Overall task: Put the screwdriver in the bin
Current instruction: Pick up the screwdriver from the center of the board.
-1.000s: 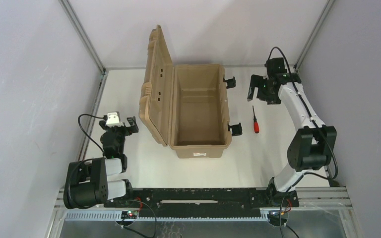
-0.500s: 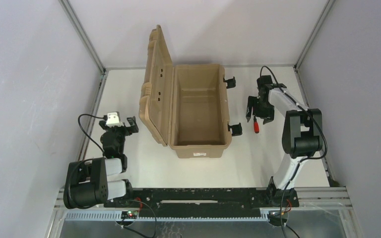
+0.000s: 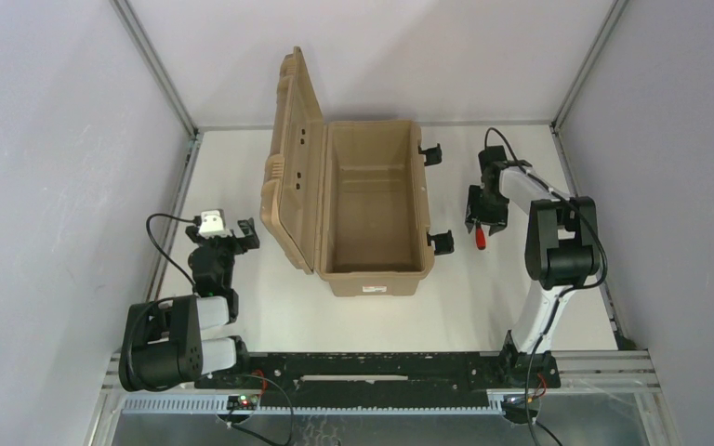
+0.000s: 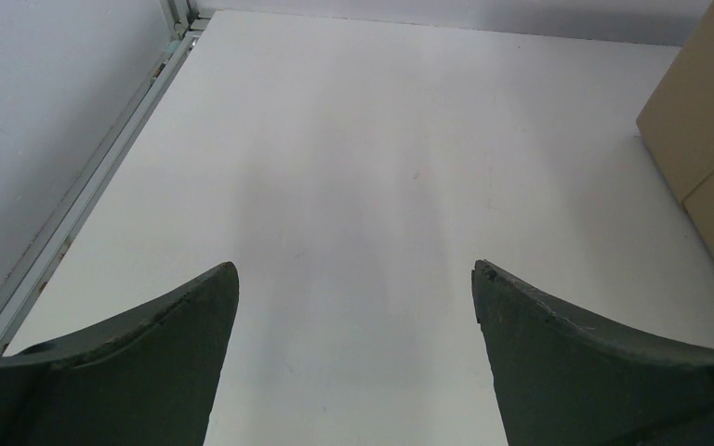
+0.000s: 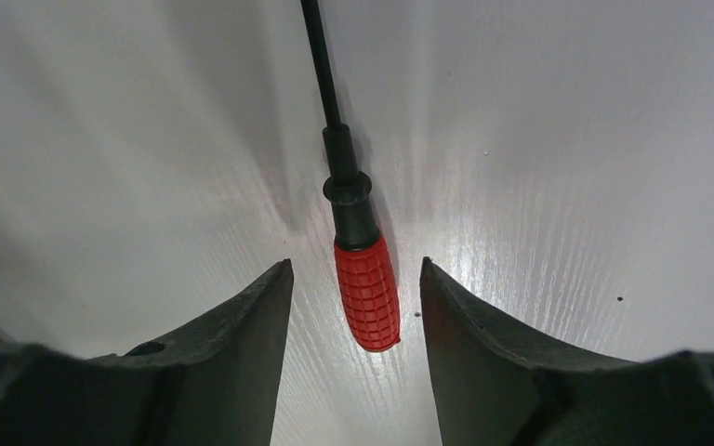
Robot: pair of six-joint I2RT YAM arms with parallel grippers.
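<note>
**Right pincer (image 3: 479, 223) down over the screwdriver (image 3: 480, 239); screwdriver outside the bin (image 3: 376, 279).**

Top view: the tan bin stands mid-bench (image 3: 232, 172), its lid (image 3: 293, 158) raised to the left and two black latches (image 3: 442, 242) on its right side. The screwdriver lies on the bench just right of the nearer latch, with the right pincer directly over it. The left pincer (image 3: 242, 234) sits low at the left, apart from the bin. Left wrist view: the left pincer is spread wide above white bench, and the bin's tan wall shows at the right edge. Right wrist view: the red handle lies flat between the two fingers (image 5: 242, 344) with a gap on each side. The pincer is spread, not pinching. The dark shaft points away from the wrist.
</note>
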